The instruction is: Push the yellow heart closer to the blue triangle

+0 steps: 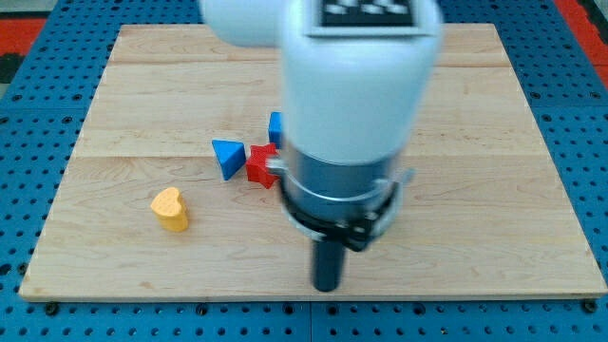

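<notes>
The yellow heart (170, 209) lies on the wooden board at the view's lower left. The blue triangle (227, 157) sits up and to the right of it, a short gap away. A red block (260, 165) touches the triangle's right side; its shape is partly hidden by the arm. Another blue block (275, 127) shows just above the red one, mostly hidden behind the arm. My tip (327, 286) rests near the board's bottom edge, well to the right of the yellow heart and below the red block.
The white and grey arm body (347, 104) fills the view's middle and hides the board behind it. The wooden board (494, 190) lies on a blue pegboard table (28, 142).
</notes>
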{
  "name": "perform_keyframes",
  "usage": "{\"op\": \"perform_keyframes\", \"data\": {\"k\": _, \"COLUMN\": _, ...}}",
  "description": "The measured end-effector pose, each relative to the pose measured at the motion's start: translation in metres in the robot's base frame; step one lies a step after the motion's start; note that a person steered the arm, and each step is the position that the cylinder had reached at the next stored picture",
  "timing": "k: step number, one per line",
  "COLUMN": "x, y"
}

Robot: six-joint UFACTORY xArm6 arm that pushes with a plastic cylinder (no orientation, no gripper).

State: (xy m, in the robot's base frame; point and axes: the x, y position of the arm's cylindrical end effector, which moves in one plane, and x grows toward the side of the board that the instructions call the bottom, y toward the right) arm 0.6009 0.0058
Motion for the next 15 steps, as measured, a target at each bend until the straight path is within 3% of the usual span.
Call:
{"op": "perform_keyframes", "data": {"k": 3, "x": -0.023, "y": -0.011}}
{"op": "perform_keyframes", "data": {"k": 4, "x": -0.002, "y": 0.026}}
{"op": "perform_keyframes", "data": {"k": 5, "x": 0.010, "y": -0.008}}
{"op": "perform_keyframes", "data": {"k": 6, "x": 0.010, "y": -0.098}}
{"op": "perform_keyframes", "data": {"k": 7, "x": 0.018, "y": -0.117}}
{"op": "perform_keyframes", "data": {"k": 9, "x": -0.016, "y": -0.170}}
{"op": "perform_keyframes", "data": {"k": 12, "x": -0.062, "y": -0.203}}
{"op": "perform_keyframes", "data": {"k": 15, "x": -0.074, "y": -0.195}}
